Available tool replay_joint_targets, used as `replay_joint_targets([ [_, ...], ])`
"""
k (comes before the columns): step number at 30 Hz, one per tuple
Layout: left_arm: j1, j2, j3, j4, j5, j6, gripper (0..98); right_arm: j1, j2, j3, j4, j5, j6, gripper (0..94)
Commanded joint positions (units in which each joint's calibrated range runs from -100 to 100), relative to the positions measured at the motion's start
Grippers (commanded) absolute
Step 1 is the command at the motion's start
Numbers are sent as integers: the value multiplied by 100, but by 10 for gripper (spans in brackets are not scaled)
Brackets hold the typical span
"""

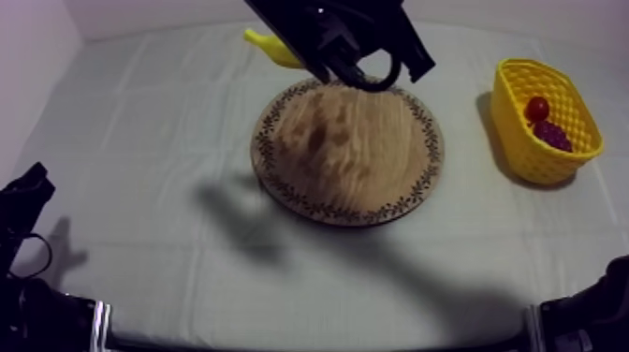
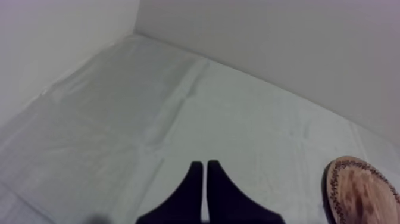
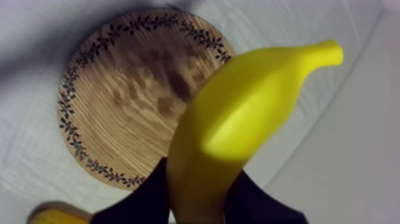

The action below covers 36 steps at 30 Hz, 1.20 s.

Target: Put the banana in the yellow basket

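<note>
Right hand (image 3: pixel 199 199) clamped on the toy banana (image 3: pixel 250 113): its two black fingers (image 3: pixel 149 202) press on either side of the fruit's thicker part, and the tapered tip points away from the hand. The banana hangs in the air, touching neither wood nor cloth. Seen from above, it juts out to the left of the arm, near the far rim of the round wooden board (image 1: pixel 346 154), whose face is bare.

The banana looks like a light, stiff toy with a smooth, glossy skin, so it should not give under the squeeze. It may well slide or swivel between two narrow fingers, since its curve puts weight off to one side. The thick middle, taken across the width, looks like the surest place to hold it. The thin tip offers too little surface.

The yellow basket (image 1: pixel 545 117) stands at the right side of the tabletop (image 1: pixel 168 122), well apart from the board. It holds a small red fruit (image 1: pixel 536 107) with a bunch of grapes (image 1: pixel 552 137) just beside it.

The left hand (image 2: pixel 205 164) rests low at the left of the tabletop, its fingers lying together with nothing between them, the board's patterned rim off to one side.

The count: one banana, one board, one basket, one small red fruit, one bunch of grapes, two hands.
</note>
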<state>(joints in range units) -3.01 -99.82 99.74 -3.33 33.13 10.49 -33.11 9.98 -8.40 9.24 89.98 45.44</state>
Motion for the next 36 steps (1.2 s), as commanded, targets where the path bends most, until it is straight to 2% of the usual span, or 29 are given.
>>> replay_joint_targets([
  [1,1,0,3,-2,2,-1,1,12,-15,5,59,5,-298,106],
  [14,1,0,3,-2,2,-1,1,347,2,110,409,38,-1666,124],
  [23,1,0,3,-2,2,-1,1,806,130,-225,340,622,-2471,131],
  [27,1,0,3,-2,2,-1,1,1070,161,-270,361,695,-2692,132],
  [36,1,0,3,-2,2,-1,1,1708,193,-208,391,715,-2897,135],
])
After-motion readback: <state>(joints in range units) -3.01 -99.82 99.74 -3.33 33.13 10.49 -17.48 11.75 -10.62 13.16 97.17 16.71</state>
